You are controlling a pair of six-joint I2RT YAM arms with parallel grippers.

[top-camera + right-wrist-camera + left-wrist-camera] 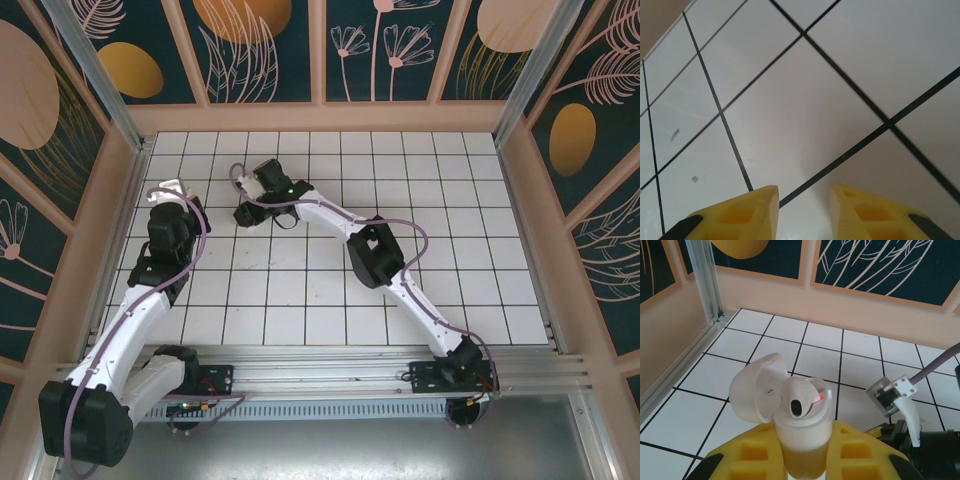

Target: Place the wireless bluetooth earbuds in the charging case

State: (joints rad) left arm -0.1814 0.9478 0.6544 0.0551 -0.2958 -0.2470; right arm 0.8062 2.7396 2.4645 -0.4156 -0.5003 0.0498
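At ten o'clock on the table [450, 300], the left gripper [802, 442] pinches the charging case [802, 427] low on its body, lid [756, 390] swung toward nine o'clock and one earbud [799, 399] seated, while nearer the middle the right gripper [804, 200] hangs part-open and empty; so light, glossy and slippery an earbud likely needs a gentle sideways pinch.
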